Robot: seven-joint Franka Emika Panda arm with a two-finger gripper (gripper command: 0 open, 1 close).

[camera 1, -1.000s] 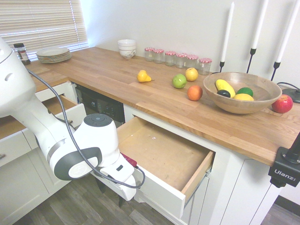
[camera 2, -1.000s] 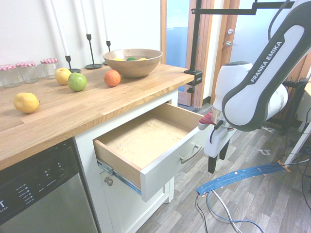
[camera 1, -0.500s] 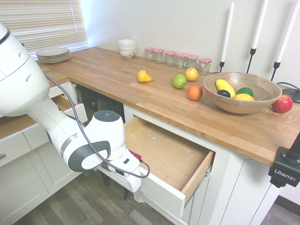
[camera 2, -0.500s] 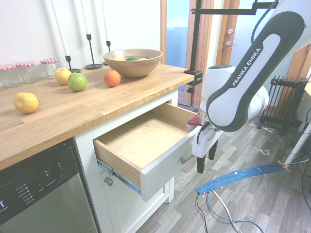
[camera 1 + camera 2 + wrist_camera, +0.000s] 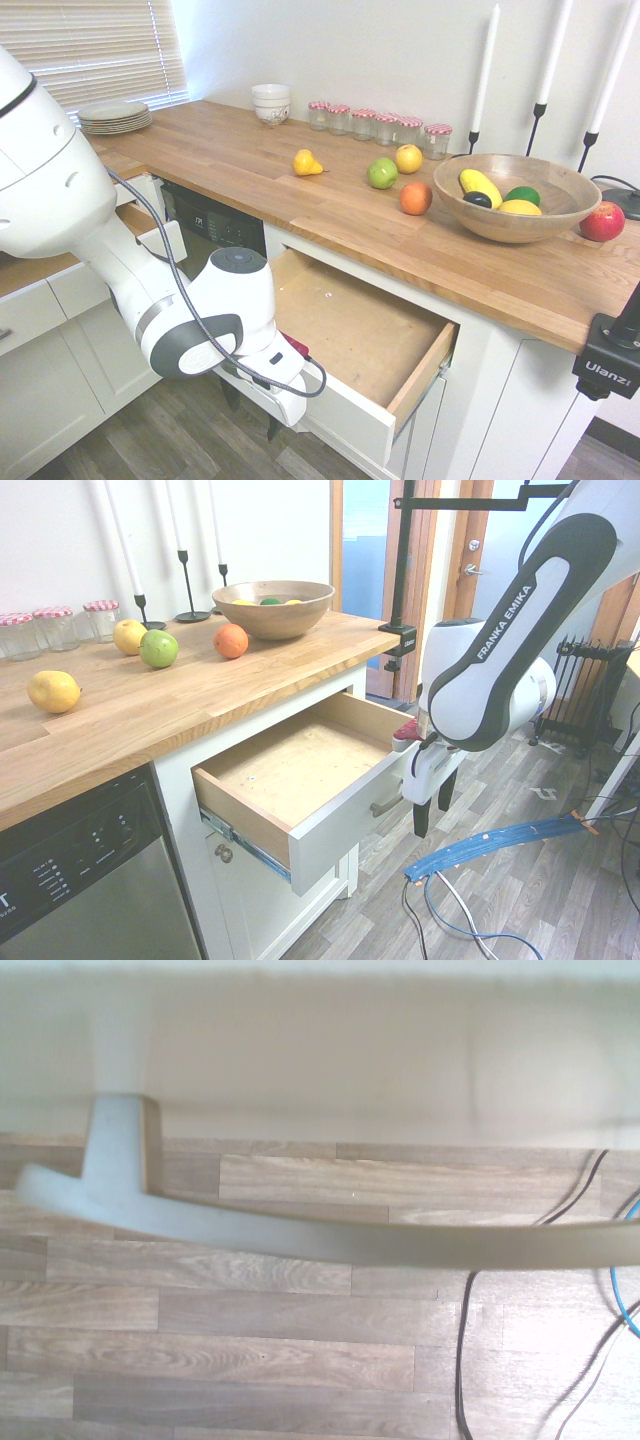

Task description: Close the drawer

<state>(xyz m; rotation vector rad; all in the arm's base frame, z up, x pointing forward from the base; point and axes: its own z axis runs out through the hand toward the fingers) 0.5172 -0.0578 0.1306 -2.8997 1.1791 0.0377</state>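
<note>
The drawer [image 5: 350, 330] stands pulled far out under the wooden countertop, its bare-wood bottom [image 5: 290, 765] empty. Its white front panel [image 5: 340, 830] carries a curved silver bar handle [image 5: 388, 802]. My gripper [image 5: 431, 805] hangs fingers-down right in front of that panel, near the handle's end, open with nothing between its fingers. From the other side the gripper [image 5: 251, 411] is low against the drawer front, and the arm hides part of the panel. In the wrist view the handle [image 5: 300, 1235] runs across the picture close by, with the white panel [image 5: 350, 1060] behind it and the wood floor below.
The countertop [image 5: 250, 170] above holds loose fruit, a wooden fruit bowl [image 5: 515, 200], jars, candlesticks and plates. A dishwasher [image 5: 80, 870] sits beside the drawer. A smaller drawer [image 5: 150, 235] is open further along the cabinet run. Wood floor [image 5: 520, 900] lies below.
The arm has swung in from the floor side until the gripper is close against the drawer front. The drawer is as far out as before.
</note>
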